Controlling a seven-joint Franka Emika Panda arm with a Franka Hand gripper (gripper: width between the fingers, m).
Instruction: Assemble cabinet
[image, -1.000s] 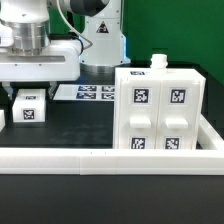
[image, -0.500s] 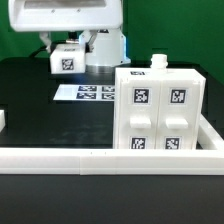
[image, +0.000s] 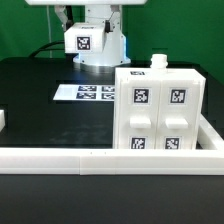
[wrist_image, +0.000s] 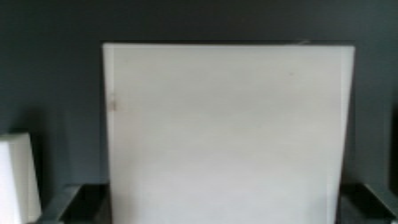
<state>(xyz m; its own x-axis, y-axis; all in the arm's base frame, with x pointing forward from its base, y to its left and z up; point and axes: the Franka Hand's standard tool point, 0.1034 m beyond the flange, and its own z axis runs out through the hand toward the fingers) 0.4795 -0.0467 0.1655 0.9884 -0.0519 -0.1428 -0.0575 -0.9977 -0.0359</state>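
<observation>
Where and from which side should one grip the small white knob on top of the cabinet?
Probably by its two upright sides, coming straight down from above. The knob stands upright on the flat top of the cabinet, with open space around it. The tagged block held in the air would have to be set down first.

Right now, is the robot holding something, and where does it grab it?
Yes, a small tagged block, up in the air. It's gripped by two opposite sides, near the top.
</observation>
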